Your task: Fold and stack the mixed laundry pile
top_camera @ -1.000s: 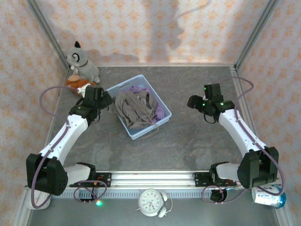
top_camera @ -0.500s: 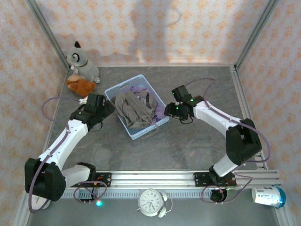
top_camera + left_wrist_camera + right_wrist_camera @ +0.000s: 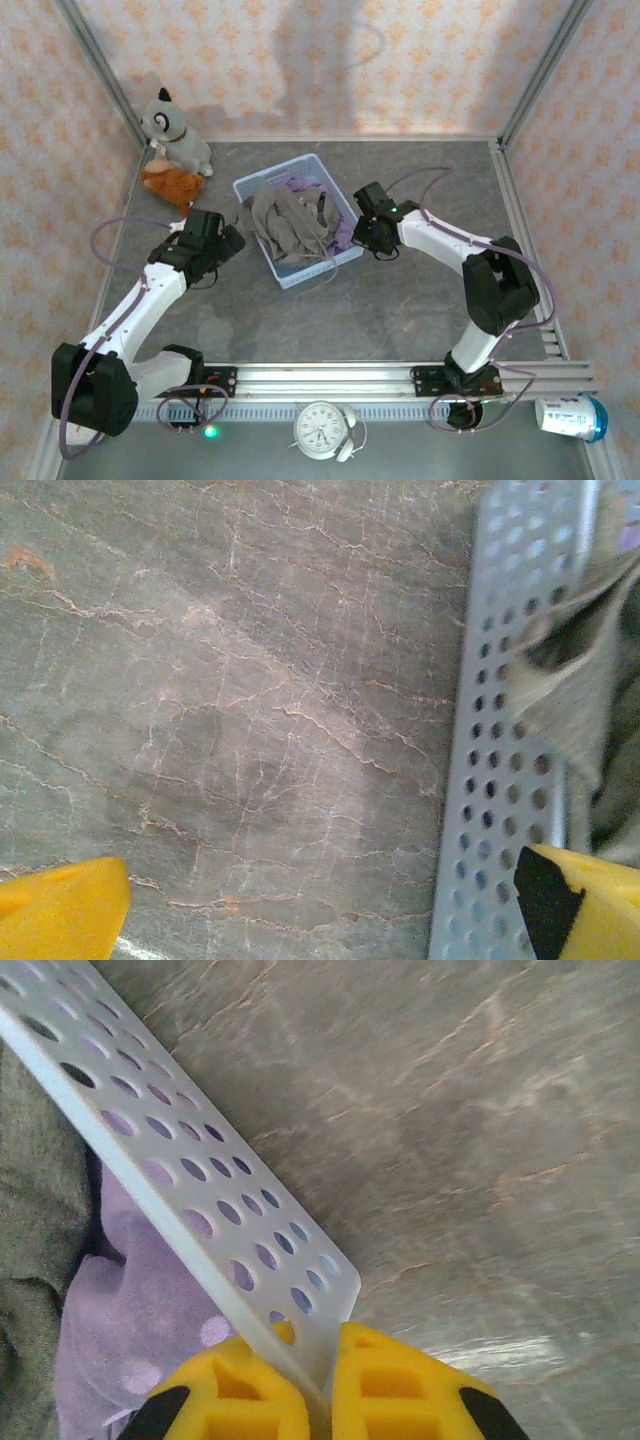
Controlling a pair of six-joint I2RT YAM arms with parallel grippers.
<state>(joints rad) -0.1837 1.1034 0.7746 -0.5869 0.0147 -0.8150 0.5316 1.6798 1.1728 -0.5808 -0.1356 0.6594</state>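
A blue basket (image 3: 320,270) sits mid-table, grey plush (image 3: 172,128) (orange one (image 3: 165,182) beside) far left

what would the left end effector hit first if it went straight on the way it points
Probably the bare table; the basket wall may catch one side of the open left end effector, depth unclear.

My three eyes
One looks down from high behind me; both wrist eyes sit close, sharing the basket (image 3: 215,1215).

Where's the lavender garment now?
Top view: the lavender garment lies inside the basket, mostly under the taupe garment, showing along its right wall where the right gripper is clamped.
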